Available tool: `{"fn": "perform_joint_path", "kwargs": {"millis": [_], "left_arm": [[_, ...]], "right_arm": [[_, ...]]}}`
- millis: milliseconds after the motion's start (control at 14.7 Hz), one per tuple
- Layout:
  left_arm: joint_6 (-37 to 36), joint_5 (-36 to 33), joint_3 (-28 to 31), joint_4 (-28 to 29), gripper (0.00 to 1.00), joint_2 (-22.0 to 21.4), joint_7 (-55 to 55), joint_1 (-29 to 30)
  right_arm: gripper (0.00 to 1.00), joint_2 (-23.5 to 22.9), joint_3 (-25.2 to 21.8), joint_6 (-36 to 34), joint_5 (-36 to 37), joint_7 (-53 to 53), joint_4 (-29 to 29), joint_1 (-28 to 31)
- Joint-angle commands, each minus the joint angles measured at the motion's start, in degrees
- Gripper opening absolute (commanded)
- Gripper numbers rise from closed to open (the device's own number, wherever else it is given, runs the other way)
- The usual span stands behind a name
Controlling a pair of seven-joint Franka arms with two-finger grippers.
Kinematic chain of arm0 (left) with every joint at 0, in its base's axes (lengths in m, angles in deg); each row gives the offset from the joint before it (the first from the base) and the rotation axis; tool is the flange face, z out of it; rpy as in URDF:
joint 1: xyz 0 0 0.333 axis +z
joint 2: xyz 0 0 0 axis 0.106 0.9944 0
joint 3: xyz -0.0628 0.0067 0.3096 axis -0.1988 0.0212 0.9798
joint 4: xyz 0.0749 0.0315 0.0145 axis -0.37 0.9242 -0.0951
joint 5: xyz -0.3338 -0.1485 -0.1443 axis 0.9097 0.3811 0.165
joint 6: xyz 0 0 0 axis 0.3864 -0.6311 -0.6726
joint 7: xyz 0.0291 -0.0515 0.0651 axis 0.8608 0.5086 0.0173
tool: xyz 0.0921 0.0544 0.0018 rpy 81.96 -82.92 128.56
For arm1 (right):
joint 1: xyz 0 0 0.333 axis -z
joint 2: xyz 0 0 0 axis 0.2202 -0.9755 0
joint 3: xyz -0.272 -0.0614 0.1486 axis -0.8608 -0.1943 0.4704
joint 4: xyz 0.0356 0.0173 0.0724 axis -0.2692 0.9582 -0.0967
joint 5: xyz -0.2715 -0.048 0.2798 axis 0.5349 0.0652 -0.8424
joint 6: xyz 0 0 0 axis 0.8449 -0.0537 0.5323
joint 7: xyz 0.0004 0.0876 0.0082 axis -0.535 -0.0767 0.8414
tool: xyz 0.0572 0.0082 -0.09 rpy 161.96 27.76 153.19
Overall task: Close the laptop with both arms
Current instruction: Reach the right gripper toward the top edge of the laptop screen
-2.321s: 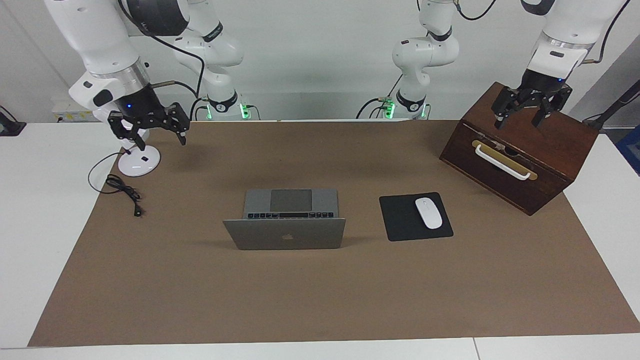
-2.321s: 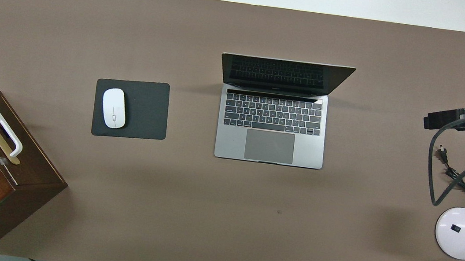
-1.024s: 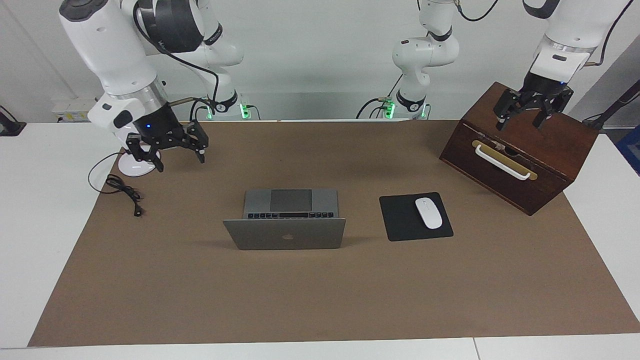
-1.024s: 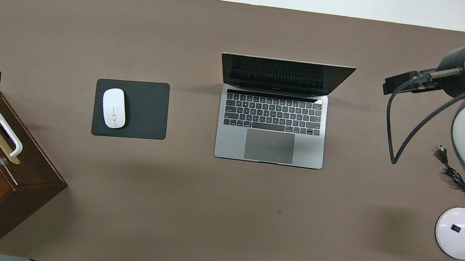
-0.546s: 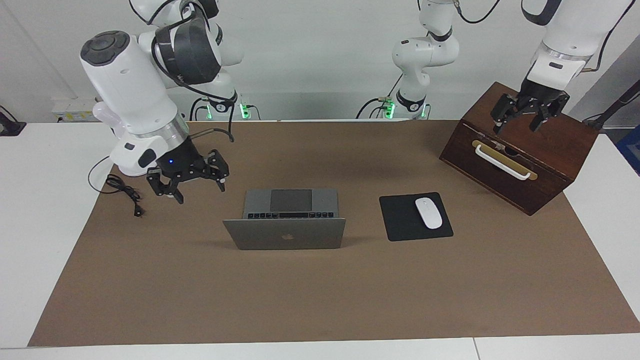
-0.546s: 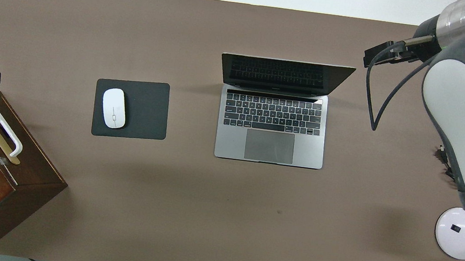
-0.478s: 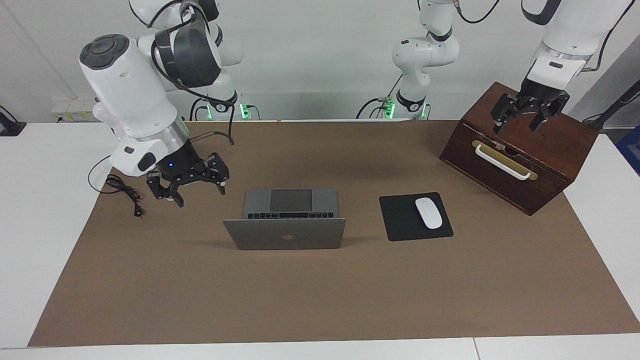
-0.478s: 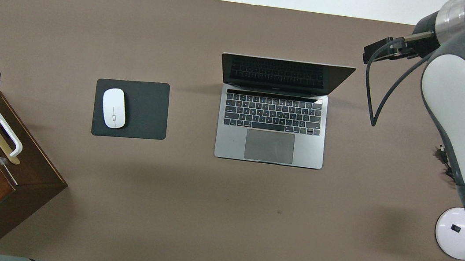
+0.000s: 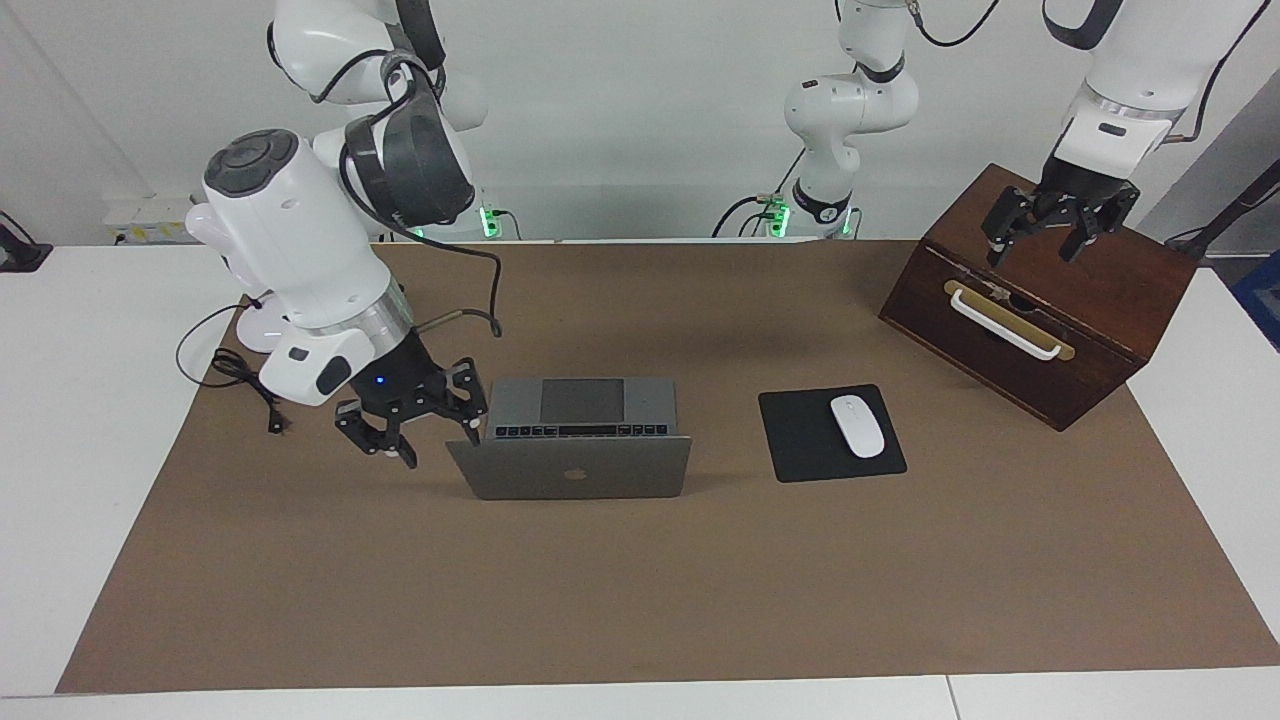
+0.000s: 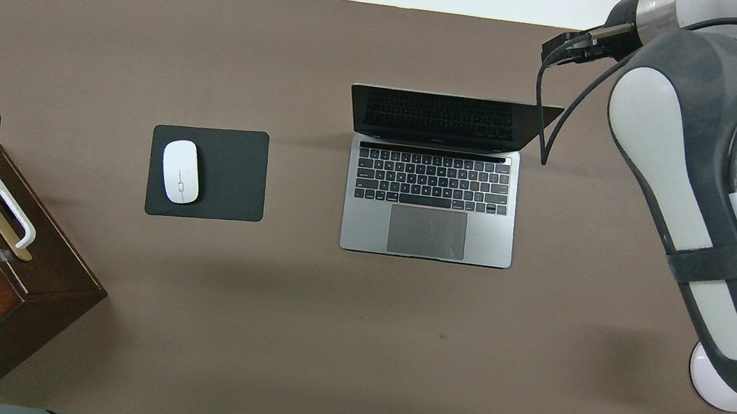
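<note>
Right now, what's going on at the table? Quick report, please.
Right gripper open, beside the laptop lid's corner. Left gripper open, waiting over the wooden box. Laptop lid not yet closed. Nothing in the way.

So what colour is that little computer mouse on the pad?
White; the mouse shows best in the overhead view, on the black pad.

Laptop (image 9: 570, 465): silver-grey, lid up, shiny logo on lid, black keys, grey trackpad.
Position: mid-mat, at three o'clock from the black pad in the overhead view.
</note>
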Motion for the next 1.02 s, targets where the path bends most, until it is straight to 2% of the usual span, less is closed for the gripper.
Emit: {"fn": "perform_joint_path", "kwargs": {"millis": [0,68,205,819,956], "left_arm": [[-0.99,0.63,-0.06,0.44,1.00,-0.71,-0.10,0.06],[-0.91,0.63,-0.23,0.70,1.00,-1.06,-0.10,0.06],[-0.91,0.63,-0.23,0.79,1.00,-1.15,-0.10,0.24],[-0.73,0.54,-0.06,1.14,1.00,-1.33,-0.01,-0.20],[1.19,0.63,-0.23,3.24,1.00,-2.29,-0.28,-0.29]], "right_arm": [[0.08,-3.57,0.71,0.76,-0.37,-0.76,-4.31,0.60],[0.00,-4.01,0.98,1.45,-0.37,-0.68,-4.40,0.34],[0.00,-5.33,2.47,3.39,-0.28,-0.68,-4.66,0.24],[0.00,-8.41,2.56,8.14,-0.46,-1.55,-3.79,-1.07],[0.00,-8.76,2.47,9.88,-0.55,-1.55,-3.61,-0.90]]}}
